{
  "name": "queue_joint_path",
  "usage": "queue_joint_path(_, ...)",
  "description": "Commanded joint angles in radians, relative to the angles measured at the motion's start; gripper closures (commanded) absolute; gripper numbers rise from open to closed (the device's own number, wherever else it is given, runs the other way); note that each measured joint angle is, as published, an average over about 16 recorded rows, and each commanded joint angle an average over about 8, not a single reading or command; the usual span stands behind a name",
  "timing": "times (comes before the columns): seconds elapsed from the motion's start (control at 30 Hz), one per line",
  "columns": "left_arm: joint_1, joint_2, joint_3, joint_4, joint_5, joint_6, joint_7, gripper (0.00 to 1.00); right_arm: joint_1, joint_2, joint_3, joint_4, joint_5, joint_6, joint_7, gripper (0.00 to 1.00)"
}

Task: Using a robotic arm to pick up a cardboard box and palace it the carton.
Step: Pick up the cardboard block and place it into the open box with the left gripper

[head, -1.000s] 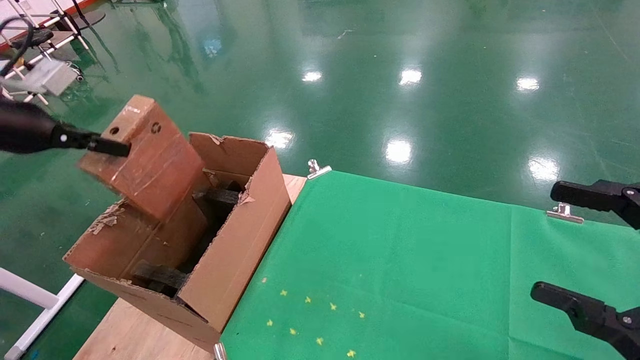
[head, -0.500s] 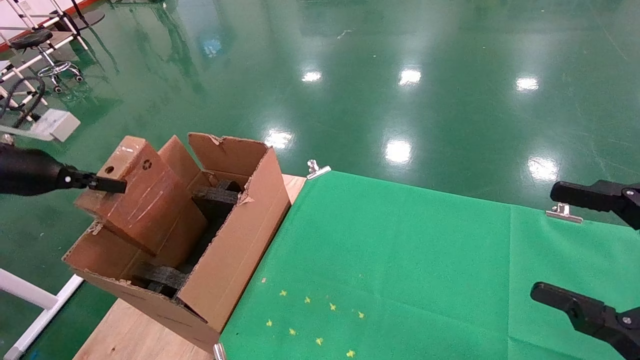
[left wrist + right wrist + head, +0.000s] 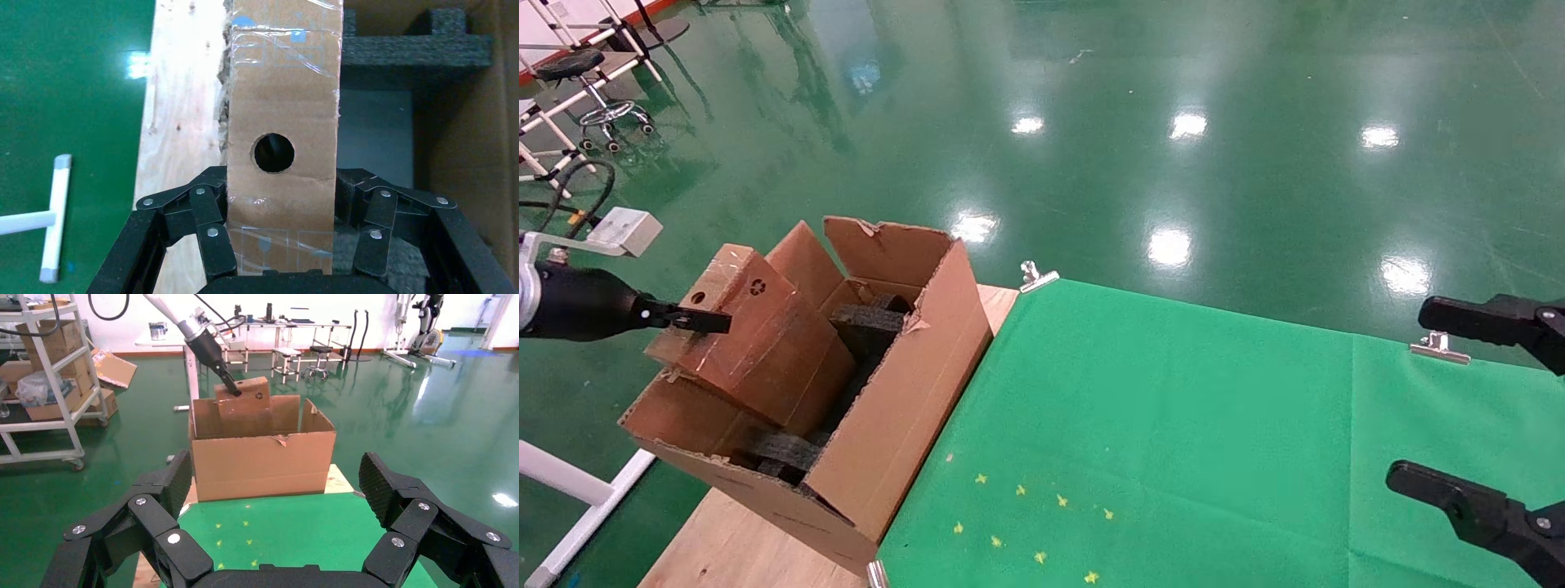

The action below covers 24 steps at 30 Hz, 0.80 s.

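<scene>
Left pincer (image 3: pixel 281 245): clamped on the cardboard box (image 3: pixel 744 335) at its holed end.
Cardboard box: tilted, its far end from the pincer inside the carton (image 3: pixel 903 408).
Right pincer (image 3: pixel 275 502): apart, parked over the bench (image 3: pixel 1173 425).

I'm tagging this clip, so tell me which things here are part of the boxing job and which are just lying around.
Part of the job:
- cardboard box, tilted, partly inside the carton
- carton
- left claw, clamped on the cardboard box

Lying about:
- right claw, open, parked over the green cloth
- metal clips
- stool
</scene>
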Motion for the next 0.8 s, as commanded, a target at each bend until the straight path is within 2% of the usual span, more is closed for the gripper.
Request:
queue_joint_path(0.03,0.015,0.005,-0.003,0.002,-0.004,-0.024,-0.003,1.0,0.0,0.0,0.0,0.0,0.0,0.0,0.0,0.0)
queue_joint_path(0.57,0.11,0.049,-0.008,0.002,-0.01,-0.046,-0.027,1.0,0.0,0.0,0.0,0.0,0.0,0.0,0.0,0.0)
queue_joint_path(0.8,0.163,0.076,-0.015,0.003,-0.019,-0.105,-0.04,1.0,0.0,0.0,0.0,0.0,0.0,0.0,0.0,0.0)
